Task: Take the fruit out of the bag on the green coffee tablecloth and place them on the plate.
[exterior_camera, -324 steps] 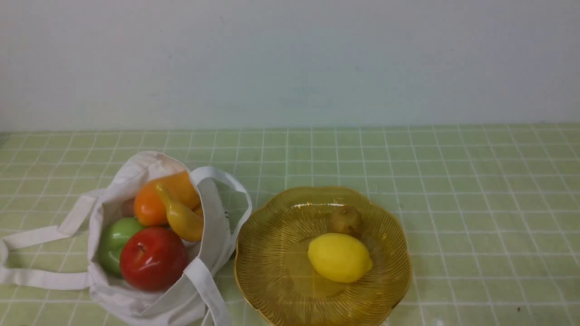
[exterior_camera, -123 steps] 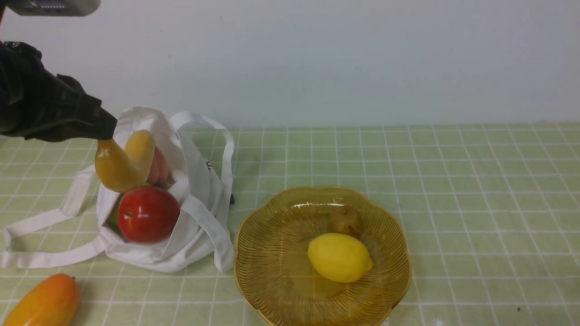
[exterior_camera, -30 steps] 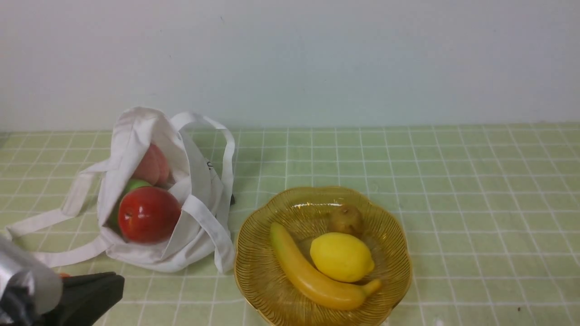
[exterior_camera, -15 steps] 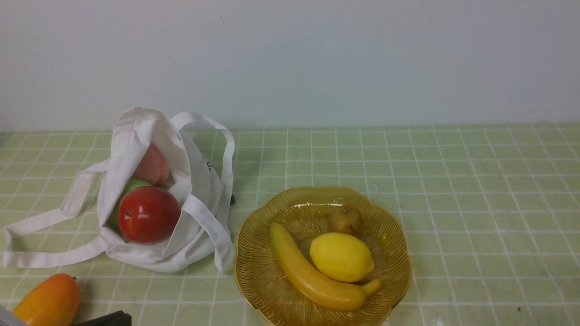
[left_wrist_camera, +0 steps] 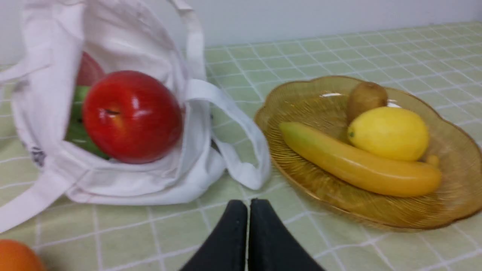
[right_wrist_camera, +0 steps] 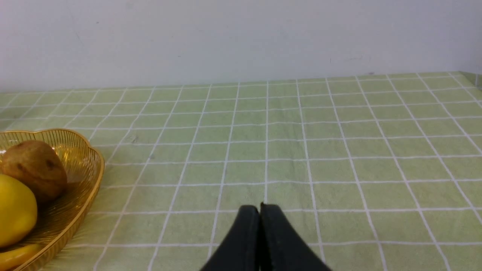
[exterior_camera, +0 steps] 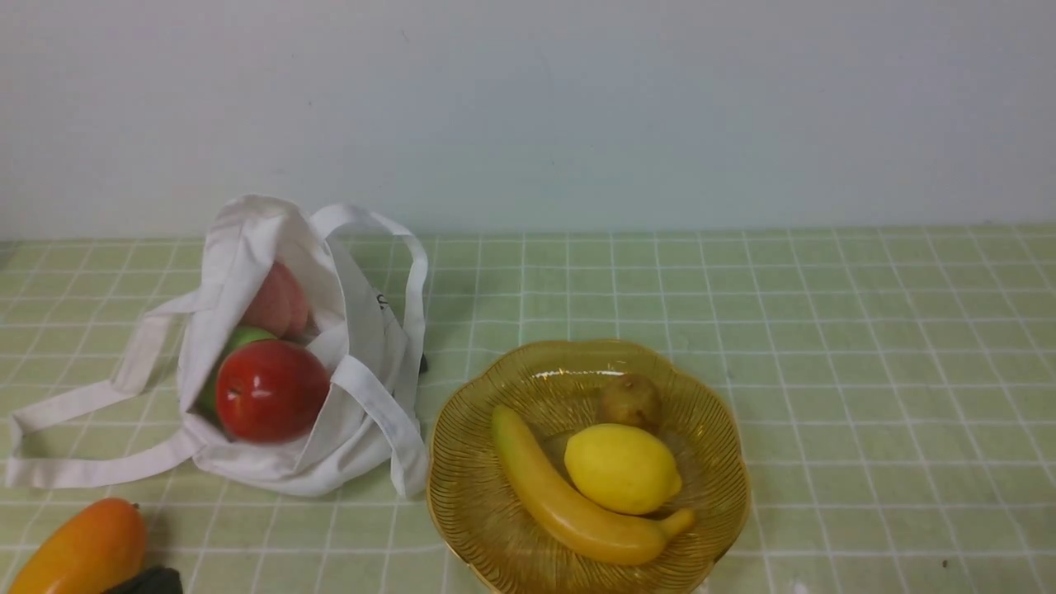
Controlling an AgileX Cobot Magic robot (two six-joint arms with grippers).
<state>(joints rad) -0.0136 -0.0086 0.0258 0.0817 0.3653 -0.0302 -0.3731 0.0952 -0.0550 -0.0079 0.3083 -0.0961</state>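
You see yellow lemon (exterior_camera: 623,468) lying on its side, roughly mid-dish, glossy, one pointed tip toward right edge of table. You see small brown kiwi-like fruit (exterior_camera: 630,402) just behind lemon, toward far edge of table, touching or nearly touching it; contact unclear. Left wrist view shows same pair, kiwi-like fruit behind lemon. Plain pale wall (exterior_camera: 577,107) rises behind far edge of table, bare, few faint marks.

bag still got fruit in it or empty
Not empty: the bag holds a red apple, green apple and peach.
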